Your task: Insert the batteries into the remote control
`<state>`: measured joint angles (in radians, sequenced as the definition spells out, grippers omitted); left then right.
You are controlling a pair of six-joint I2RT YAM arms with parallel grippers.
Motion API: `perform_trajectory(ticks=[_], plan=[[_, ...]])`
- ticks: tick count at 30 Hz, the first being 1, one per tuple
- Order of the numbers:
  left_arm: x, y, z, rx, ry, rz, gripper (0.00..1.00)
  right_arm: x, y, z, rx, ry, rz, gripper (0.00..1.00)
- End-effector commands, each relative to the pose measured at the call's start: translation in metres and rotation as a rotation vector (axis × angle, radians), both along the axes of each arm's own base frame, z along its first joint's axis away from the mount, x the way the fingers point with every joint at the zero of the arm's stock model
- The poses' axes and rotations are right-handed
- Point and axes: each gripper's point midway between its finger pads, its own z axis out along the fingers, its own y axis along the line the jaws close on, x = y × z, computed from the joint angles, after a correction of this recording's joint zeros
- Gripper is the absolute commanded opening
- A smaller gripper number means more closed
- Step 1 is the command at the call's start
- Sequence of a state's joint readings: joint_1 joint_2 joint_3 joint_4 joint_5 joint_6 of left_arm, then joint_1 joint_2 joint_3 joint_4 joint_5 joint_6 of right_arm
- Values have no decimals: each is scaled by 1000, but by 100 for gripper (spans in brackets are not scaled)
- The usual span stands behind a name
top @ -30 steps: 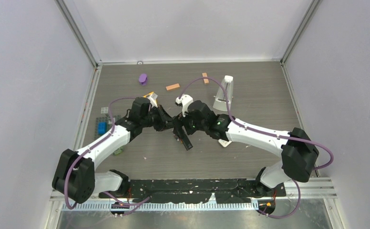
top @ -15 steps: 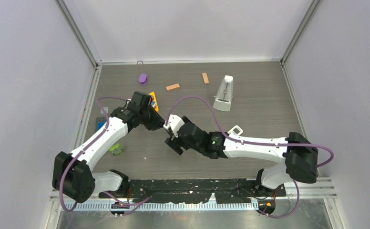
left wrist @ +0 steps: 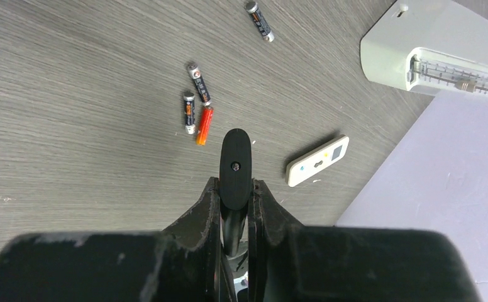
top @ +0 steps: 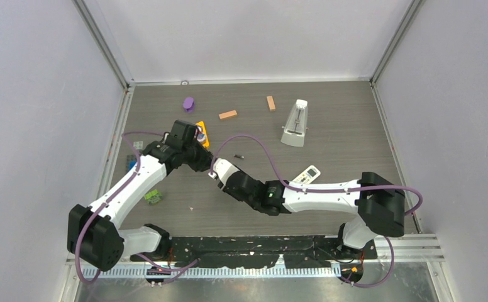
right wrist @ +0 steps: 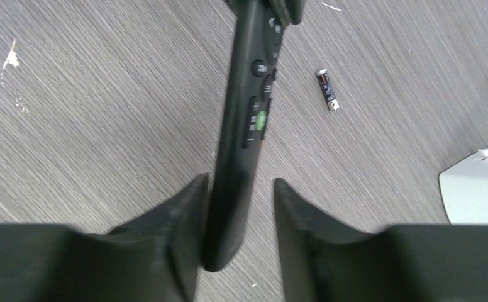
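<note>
My left gripper (left wrist: 235,185) is shut on one end of a slim black remote control (left wrist: 236,157). The remote's body (right wrist: 248,119) runs between my right gripper's (right wrist: 240,182) fingers. It touches one finger and a gap shows at the other, so that gripper is open. Seen from above, the two grippers (top: 202,160) (top: 216,171) meet left of centre. Several batteries lie on the table: three dark ones (left wrist: 258,20) (left wrist: 199,83) (left wrist: 189,113) and a red-orange one (left wrist: 204,125). One dark battery (right wrist: 327,89) lies beside the remote.
A small white remote (top: 305,174) lies right of centre and a grey metronome (top: 295,123) stands behind it. Two orange-brown blocks (top: 227,114) (top: 270,102) and a purple object (top: 188,103) sit at the back. An orange item (top: 200,133) lies by the left wrist. Green (top: 153,197) and blue (top: 131,165) pieces lie at the left.
The left gripper drew back to the left with the black remote. The right arm swung left after it, and its jaws narrowed around the remote's free end.
</note>
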<state>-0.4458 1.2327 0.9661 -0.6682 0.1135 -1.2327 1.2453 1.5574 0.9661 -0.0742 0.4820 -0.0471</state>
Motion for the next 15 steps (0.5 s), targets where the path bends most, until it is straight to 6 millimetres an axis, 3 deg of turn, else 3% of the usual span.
perform_trajectory(ticks=[1, 4, 6, 8, 10, 12, 15], plan=[[-1, -6, 22, -64, -30, 11, 1, 11, 3, 13, 49, -64, -69, 36], [-2, -10, 22, -93, -30, 5, 5, 12, 2, 10, 45, -62, -77, 14], [-2, -13, 23, -107, -34, -4, 17, 11, 2, 11, 53, -60, -80, 6], [-2, -15, 25, -117, -49, -16, 30, 13, 6, 20, 93, -69, -86, 5], [-2, -14, 24, -118, -74, -21, 57, 14, 8, 27, 115, -75, -88, 5], [0, -12, 25, -115, -106, -20, 71, 14, 10, 34, 139, -75, -84, 5], [1, -6, 26, -90, -146, -26, 83, 12, 13, 42, 176, -56, -68, 5]])
